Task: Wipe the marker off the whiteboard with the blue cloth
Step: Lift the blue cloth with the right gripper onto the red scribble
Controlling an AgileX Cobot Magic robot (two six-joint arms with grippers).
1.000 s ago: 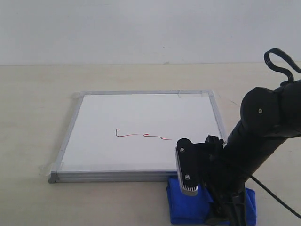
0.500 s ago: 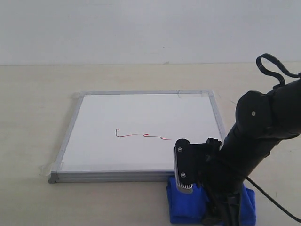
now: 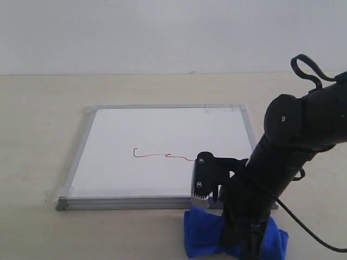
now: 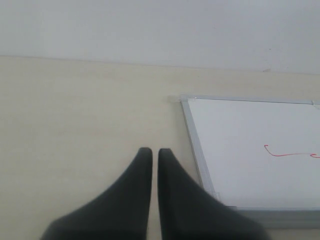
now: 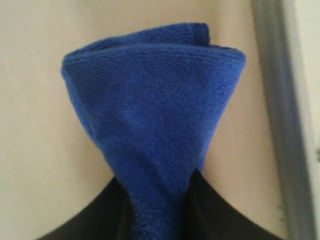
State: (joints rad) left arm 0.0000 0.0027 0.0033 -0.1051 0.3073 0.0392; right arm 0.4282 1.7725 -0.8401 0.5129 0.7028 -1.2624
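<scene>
- Blue cloth (image 3: 203, 238) — bunched and pinched between the right gripper's (image 5: 157, 177) fingers, just off the whiteboard's (image 3: 162, 130) near edge, by its right corner.
- Red marker line (image 3: 162, 156) runs mid-board, apart from the cloth.
- Left gripper (image 4: 154, 151) — fingers nearly together, holding nothing, above the table (image 3: 38, 141) near a board corner.

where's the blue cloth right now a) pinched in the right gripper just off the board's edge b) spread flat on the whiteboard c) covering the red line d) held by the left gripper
a: the right wrist view shows the blue cloth pinched in the right gripper, beside the whiteboard frame and not on it; the left gripper holds nothing.
</scene>
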